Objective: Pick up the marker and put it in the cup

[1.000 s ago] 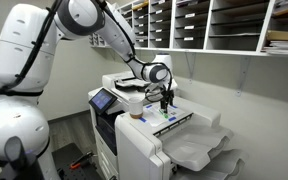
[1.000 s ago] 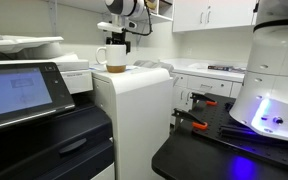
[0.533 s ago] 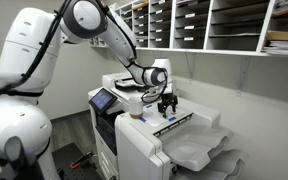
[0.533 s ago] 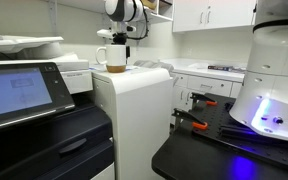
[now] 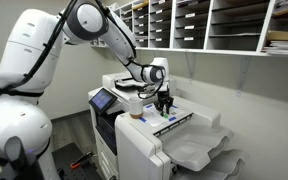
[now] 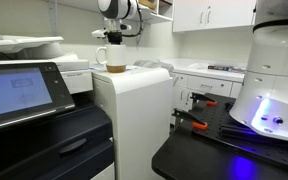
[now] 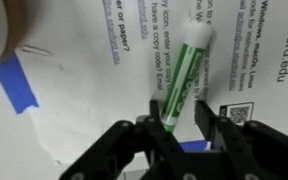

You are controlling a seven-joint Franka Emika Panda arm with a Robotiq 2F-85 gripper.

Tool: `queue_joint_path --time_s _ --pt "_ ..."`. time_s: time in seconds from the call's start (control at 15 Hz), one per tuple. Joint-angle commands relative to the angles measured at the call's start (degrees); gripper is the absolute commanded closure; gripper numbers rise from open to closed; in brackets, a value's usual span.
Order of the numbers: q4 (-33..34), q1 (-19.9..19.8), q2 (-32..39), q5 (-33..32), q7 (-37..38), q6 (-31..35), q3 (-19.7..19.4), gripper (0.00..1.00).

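The marker (image 7: pixel 187 75), green and white, sits between the fingers of the gripper (image 7: pixel 180 121), which are still closing on its lower end. Most of its length sticks out past the fingertips, over the printed sheet (image 7: pixel 84 100). It seems to be still lying on the paper, though the wrist view does not make this plain.

A hold that close to one end is the main risk. The long free part can swing or slip in the pinch as the arm turns, and the marker would then arrive at the cup crooked.

The cup (image 5: pixel 134 105) stands near the gripper on the same white machine top (image 5: pixel 144 140), and it shows only as a corner at the upper left of the wrist view. In an exterior view the cup (image 6: pixel 115 58) is small and about as wide as the gripper. A tilted marker could catch the rim instead of dropping inside, or knock the cup over.

Letting go too high or off-centre would probably send the marker bouncing onto the sheet, near the blue tape (image 7: pixel 14 82), or rolling off the machine altogether
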Motion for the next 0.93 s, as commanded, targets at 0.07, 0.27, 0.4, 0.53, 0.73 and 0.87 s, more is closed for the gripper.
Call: queue_joint_path --time_s 0.07,0.27,0.4,0.53,0.73,0.87 --pt "1.81 -1.24 -0.01 0.16 2.04 -1.71 1.17 0.92" --pt "2.16 -2.15 -0.06 0.55 1.39 -2.10 1.23 0.95" --pt "1.91 -2.87 -0.56 0.67 0.03 -2.25 1.58 0.95" --pt "-0.02 -1.69 -2.47 -3.01 -0.88 -0.39 0.75 0.95" --pt "-2.63 0.06 -6.98 -10.55 -3.28 -2.13 0.81 0.95" --pt "-5.20 1.15 -11.15 -15.99 -4.75 -4.08 1.85 0.95"
